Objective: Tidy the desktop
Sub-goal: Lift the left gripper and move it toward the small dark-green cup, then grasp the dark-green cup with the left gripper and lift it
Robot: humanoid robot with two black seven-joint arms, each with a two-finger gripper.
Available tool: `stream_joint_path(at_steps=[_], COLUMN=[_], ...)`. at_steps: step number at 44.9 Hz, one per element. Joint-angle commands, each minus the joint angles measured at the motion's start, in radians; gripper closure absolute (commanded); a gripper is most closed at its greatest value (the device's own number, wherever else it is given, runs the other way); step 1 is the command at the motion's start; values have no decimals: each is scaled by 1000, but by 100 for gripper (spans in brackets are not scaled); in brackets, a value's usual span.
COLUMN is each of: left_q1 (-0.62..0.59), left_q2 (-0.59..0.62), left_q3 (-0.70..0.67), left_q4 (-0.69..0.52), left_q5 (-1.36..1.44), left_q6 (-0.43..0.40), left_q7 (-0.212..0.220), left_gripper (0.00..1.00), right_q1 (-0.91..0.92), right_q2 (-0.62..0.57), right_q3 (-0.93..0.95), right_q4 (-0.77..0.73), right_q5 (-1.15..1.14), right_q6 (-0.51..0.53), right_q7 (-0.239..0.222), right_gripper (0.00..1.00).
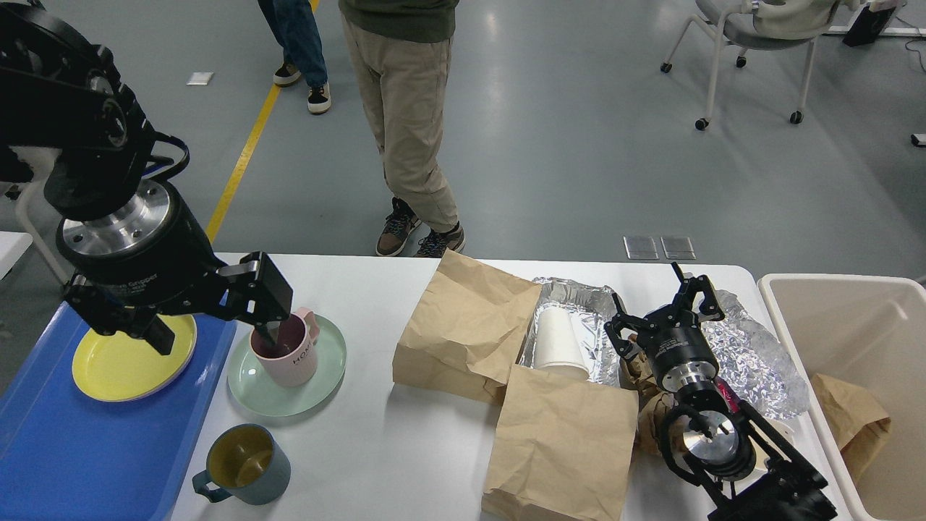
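The white desktop (376,449) holds a pink mug (289,358) standing on a pale green plate (296,394). My left gripper (215,334) is open. Its right finger is high above the pink mug and its left finger hangs over the yellow plate (108,369) on the blue tray (87,456). A blue-grey mug (242,463) stands near the front edge. My right gripper (662,311) is open and empty, above crumpled brown paper (655,412) beside a foil tray (579,297) that holds a white paper cup (561,340).
Two brown paper bags (470,325) (561,441) lie mid-table. Crumpled foil (752,362) lies right of my right gripper. A beige bin (854,325) at the right holds crumpled brown paper (850,420). A person (405,108) stands at the far edge.
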Motion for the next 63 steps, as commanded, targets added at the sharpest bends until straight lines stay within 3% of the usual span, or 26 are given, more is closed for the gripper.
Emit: stream_joint_path(at_steps=[1, 6, 14, 18, 27, 49, 56, 63], left_q1=[88, 252, 551, 688, 804, 944, 995, 1016], left_q2=[0, 5, -1, -1, 16, 117, 125, 135], left_q3=[1, -13, -64, -82, -88, -145, -167, -171], left_q4=[2, 5, 43, 100, 163, 289, 324, 327], left_q5=[34, 48, 75, 82, 140, 266, 266, 270], left_q6=[49, 207, 539, 620, 649, 677, 677, 675], left_q7=[21, 23, 26, 26, 26, 26, 26, 26], left_gripper=[5, 7, 9, 10, 11, 12, 21, 40], right_q1=[0, 0, 0, 0, 0, 0, 0, 0], right_q2=[0, 0, 0, 0, 0, 0, 0, 0], right_q3=[0, 0, 0, 0, 0, 0, 0, 0], right_q4=[0, 0, 0, 0, 0, 0, 0, 0], right_q5=[0, 0, 0, 0, 0, 0, 0, 0], right_q6=[0, 0, 0, 0, 0, 0, 0, 0], right_q7=[0, 0, 0, 0, 0, 0, 0, 0], right_gripper=[0, 0, 0, 0, 0, 0, 0, 0])
